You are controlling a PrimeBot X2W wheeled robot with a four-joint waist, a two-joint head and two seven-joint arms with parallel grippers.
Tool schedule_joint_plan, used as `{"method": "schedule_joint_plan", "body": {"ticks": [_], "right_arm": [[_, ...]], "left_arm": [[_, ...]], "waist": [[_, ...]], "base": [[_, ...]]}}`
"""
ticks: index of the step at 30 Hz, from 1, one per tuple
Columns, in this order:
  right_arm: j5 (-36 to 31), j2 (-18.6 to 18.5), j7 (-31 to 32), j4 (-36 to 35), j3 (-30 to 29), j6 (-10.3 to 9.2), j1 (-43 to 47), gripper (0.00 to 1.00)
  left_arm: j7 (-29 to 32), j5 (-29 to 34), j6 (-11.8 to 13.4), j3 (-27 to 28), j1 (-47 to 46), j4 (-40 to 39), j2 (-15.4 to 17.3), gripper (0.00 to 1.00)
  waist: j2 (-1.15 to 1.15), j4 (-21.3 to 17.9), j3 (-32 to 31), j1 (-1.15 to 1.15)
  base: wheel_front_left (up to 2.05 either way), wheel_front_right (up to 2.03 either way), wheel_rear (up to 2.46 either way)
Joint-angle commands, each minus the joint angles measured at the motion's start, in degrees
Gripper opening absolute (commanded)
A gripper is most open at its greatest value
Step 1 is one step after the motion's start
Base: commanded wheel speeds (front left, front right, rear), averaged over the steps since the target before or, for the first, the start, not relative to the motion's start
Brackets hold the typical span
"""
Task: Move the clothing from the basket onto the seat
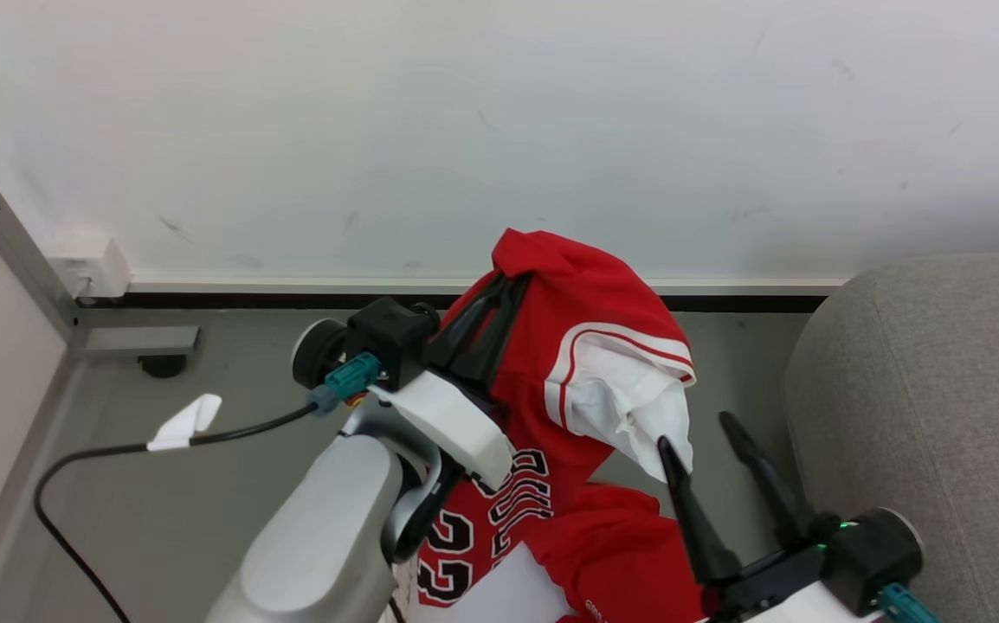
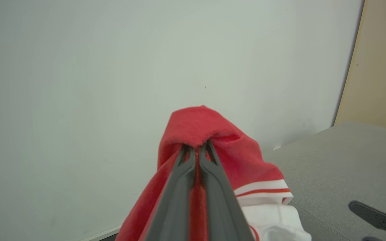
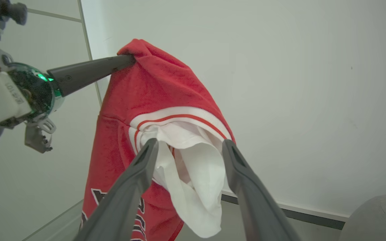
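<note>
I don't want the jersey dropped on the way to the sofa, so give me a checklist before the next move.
1. Left hand shut on the shiny red, white-trimmed jersey: ok.
2. Right hand open, holding nothing: ok.
3. Jersey's lower end hanging free: cannot tell.
4. Light-grey fabric seat at right, bare where visible: ok.
5. Black floor cable lies left, away from seat: ok.

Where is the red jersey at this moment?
In the head view the jersey hangs mid-frame, pinched at its top by the left claw; the open right claw is just to its right, the grey seat beyond.
</note>
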Motion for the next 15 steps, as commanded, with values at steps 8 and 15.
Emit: {"method": "schedule_joint_plan", "body": {"ticks": [8,15], "right_arm": [[1.8,-0.4,0.0,9.0,5.8,-0.11,-4.5,1.0],[3.6,-0.2,0.0,17.5,8.2,-0.11,-8.3,1.0]], "left_arm": [[0.4,-1.7,-0.3,-2.6,1.6,-0.7,-0.7,0.0],[0.5,-2.7,-0.6,-6.3,2.5,-2.0,-1.3,0.0]], "waist": [[0.0,1.2,-0.1,0.0],[0.0,3.9,-0.2,0.0]], "base": [[0.0,0.0,0.0],[0.0,0.0,0.0]]}}
